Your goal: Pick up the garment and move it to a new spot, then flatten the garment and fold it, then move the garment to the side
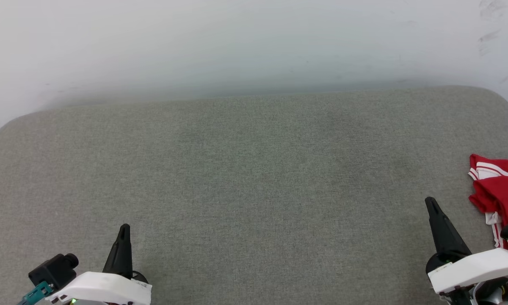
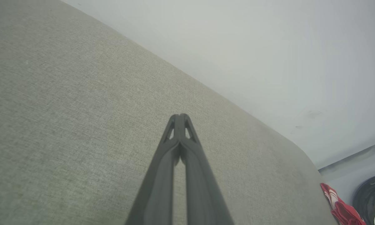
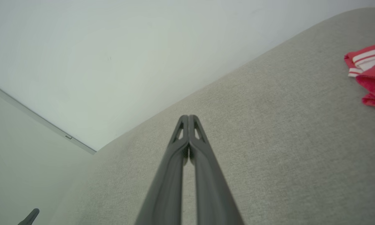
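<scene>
The garment [image 1: 499, 190] is a crumpled red shirt with white and striped trim, lying at the right edge of the grey cushioned surface [image 1: 254, 182]. It also appears in the right wrist view as the garment [image 3: 370, 73] at the far right, and in the left wrist view as the garment [image 2: 339, 206] at the lower right. My right gripper [image 1: 431, 203] stands just left of it, shut and holding nothing, tips together [image 3: 188, 118]. My left gripper [image 1: 125, 228] is at the lower left, far from the shirt, shut and empty [image 2: 179, 116].
A pale wall [image 1: 237, 42] runs behind the cushion's far edge. A dark round object [image 2: 373, 197] sits beyond the cushion's right end. The left gripper's tip [image 3: 29, 217] pokes into the right wrist view at lower left.
</scene>
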Controlling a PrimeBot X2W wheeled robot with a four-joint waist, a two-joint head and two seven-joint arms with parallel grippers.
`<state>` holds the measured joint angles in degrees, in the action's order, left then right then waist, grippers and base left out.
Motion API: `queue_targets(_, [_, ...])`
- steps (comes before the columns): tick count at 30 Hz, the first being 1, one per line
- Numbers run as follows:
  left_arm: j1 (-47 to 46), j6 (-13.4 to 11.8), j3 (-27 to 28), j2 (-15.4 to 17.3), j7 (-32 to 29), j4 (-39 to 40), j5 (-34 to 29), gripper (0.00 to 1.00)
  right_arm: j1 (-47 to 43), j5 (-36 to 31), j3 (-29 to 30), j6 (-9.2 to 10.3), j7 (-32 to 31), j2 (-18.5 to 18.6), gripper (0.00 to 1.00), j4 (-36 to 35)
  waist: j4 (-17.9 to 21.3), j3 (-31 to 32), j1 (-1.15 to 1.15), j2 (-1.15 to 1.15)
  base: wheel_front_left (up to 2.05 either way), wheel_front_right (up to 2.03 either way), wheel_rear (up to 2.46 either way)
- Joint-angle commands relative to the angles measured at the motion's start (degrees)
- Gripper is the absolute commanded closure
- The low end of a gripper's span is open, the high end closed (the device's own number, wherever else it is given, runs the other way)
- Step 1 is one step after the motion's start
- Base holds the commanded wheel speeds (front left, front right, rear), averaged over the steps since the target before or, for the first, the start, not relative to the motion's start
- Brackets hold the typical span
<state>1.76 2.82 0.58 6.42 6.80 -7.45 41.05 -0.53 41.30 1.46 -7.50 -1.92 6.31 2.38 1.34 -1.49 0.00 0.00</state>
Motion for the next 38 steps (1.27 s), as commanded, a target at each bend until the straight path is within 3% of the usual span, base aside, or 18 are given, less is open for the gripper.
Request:
queue_targets(1, [-1.68,0.34,0.5,-0.04,-0.45,0.4,2.04,1.0,1.68,2.3,0.29,0.0,-0.09,-0.06,1.0,-0.15,-0.02,0.02,0.0,0.0,0.0,0.0,0.0])
queue_targets(38, [-5.08,2.62,3.32,-1.84,-7.02,-3.12,26.85,1.0,4.41,27.44,2.04,0.0,-1.85,-1.29,1.0,5.74,-0.55,0.54,0.0,0.0,0.0,0.0,0.0])
